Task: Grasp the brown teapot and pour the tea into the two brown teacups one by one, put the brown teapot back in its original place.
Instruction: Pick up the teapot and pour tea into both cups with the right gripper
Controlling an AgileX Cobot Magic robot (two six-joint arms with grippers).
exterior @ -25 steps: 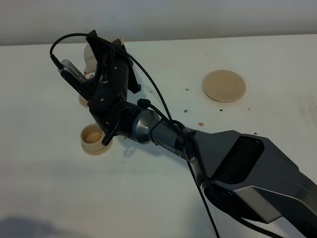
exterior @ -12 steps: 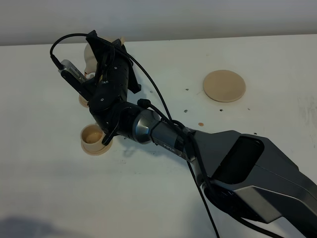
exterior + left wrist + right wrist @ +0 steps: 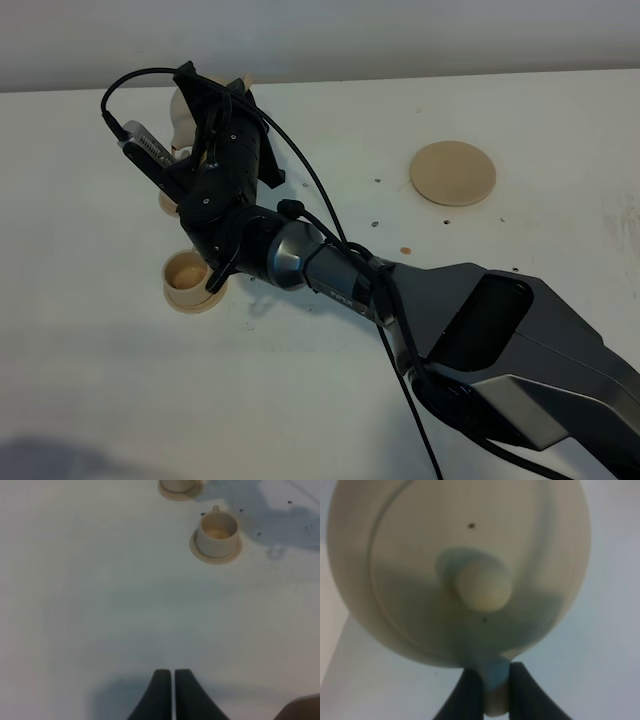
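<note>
Pouring step, we judge: right hand point(image 3: 490, 689) pinches the pot point(image 3: 465, 555) by its handle. The pot is tilted at upper left of the ext. frame, over a cup point(image 3: 168, 203) mostly hidden by the arm. The second cup point(image 3: 187, 277) sits just below it in frame, uncovered. We can't tell which cup's filled. Next we'd need to level the pot w/o dripping, then either shift to the other cup or carry it right to the coaster point(image 3: 452, 172), bare, upper right of centre. Left hand point(image 3: 170, 682) is idle, fingers pressed together, over the table point(image 3: 100, 605). Count: 1 pot, 2 cups w/ saucers, 1 coaster, 2 hands.
</note>
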